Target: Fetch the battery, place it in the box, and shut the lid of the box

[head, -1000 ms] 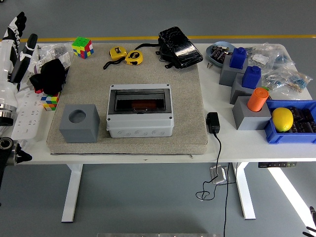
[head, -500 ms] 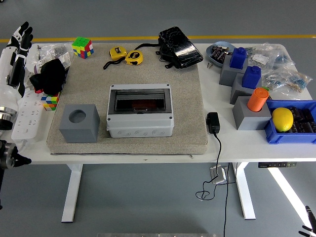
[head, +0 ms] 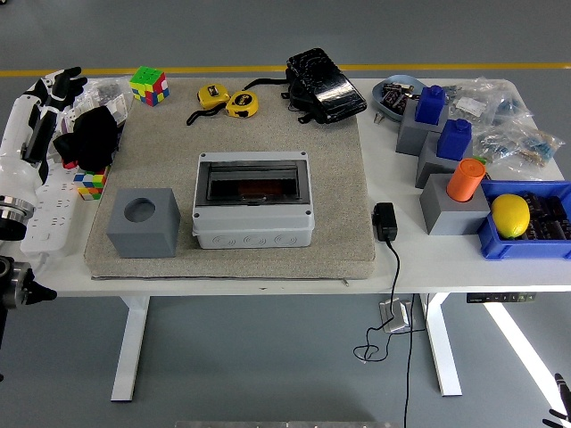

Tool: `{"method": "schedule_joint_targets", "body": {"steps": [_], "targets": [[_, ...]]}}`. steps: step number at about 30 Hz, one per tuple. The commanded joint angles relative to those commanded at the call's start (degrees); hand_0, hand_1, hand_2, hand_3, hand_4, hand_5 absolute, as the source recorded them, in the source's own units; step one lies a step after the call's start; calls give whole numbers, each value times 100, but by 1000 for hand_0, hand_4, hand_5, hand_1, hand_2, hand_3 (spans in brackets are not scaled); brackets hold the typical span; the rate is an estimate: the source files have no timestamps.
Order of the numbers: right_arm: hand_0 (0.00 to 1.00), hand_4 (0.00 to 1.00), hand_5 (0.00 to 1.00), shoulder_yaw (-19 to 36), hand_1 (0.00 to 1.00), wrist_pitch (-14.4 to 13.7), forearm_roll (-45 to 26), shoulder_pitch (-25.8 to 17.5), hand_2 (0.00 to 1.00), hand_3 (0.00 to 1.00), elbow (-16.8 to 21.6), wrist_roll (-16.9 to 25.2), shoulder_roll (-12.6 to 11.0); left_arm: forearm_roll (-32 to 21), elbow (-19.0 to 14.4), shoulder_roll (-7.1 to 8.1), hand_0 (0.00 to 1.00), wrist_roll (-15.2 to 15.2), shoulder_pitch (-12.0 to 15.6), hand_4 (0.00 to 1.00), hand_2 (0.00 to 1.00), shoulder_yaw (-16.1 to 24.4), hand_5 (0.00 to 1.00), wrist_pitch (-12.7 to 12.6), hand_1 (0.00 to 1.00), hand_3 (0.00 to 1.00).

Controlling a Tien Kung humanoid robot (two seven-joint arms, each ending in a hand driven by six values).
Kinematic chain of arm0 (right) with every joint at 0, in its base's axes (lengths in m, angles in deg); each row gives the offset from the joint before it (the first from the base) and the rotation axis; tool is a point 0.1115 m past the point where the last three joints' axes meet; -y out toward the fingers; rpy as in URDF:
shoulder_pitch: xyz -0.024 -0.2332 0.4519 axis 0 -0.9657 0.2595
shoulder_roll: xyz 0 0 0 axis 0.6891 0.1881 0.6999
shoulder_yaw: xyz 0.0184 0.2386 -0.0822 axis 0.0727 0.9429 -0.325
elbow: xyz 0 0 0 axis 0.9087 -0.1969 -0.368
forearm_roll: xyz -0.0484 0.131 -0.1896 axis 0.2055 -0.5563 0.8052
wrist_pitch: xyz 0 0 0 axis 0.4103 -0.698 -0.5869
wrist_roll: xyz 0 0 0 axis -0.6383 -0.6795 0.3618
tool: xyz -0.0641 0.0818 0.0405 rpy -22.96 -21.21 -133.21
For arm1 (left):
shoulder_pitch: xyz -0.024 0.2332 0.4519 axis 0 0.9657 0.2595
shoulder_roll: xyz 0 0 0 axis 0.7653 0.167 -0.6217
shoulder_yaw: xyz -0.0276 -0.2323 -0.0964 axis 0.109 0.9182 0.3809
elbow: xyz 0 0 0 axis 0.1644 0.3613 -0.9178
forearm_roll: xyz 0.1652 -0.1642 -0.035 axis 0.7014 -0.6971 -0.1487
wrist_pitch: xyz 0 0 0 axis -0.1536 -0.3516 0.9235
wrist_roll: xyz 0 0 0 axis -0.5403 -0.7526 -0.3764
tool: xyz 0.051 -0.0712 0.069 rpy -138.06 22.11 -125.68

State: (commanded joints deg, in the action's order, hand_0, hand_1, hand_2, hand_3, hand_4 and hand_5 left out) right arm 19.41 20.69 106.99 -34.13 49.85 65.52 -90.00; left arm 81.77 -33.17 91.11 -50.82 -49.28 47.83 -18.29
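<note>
The grey box [head: 253,226] stands in the middle of the beige mat [head: 330,160], its dark see-through lid [head: 253,181] lying shut. Through the lid shows a reddish-brown object [head: 260,190]; I cannot tell whether it is the battery. My left arm, white at the forearm, rises along the left edge. Its hand [head: 61,83] hovers over the table's back left corner beside a black cloth [head: 90,136], fingers relaxed and holding nothing. Of my right hand only a dark sliver [head: 559,413] shows at the bottom right corner.
A grey cube with a round hole [head: 143,222] stands left of the box. A power strip [head: 53,209], Rubik's cubes [head: 149,86], tape measures [head: 228,101] and a black pouch [head: 325,86] lie around. At the right are grey blocks [head: 453,209], an orange cylinder [head: 465,179], and a blue bin [head: 500,247] with a lemon [head: 510,215].
My left hand has swung right and down from the left edge to above the table's back left corner. The box and the other things have not moved.
</note>
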Motion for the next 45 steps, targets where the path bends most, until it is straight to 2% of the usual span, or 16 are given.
{"method": "schedule_joint_targets", "body": {"steps": [22, 45], "targets": [[807, 998, 998, 49, 751, -19, 18, 28, 728, 787, 0, -17, -4, -20, -26, -11, 832, -16, 8, 998, 782, -10, 998, -161, 800, 789], [807, 998, 998, 72, 751, -18, 27, 18, 728, 786, 0, -7, 19, -80, -26, -21, 814, -207, 13, 998, 772, -9, 998, -360, 782, 786]]}}
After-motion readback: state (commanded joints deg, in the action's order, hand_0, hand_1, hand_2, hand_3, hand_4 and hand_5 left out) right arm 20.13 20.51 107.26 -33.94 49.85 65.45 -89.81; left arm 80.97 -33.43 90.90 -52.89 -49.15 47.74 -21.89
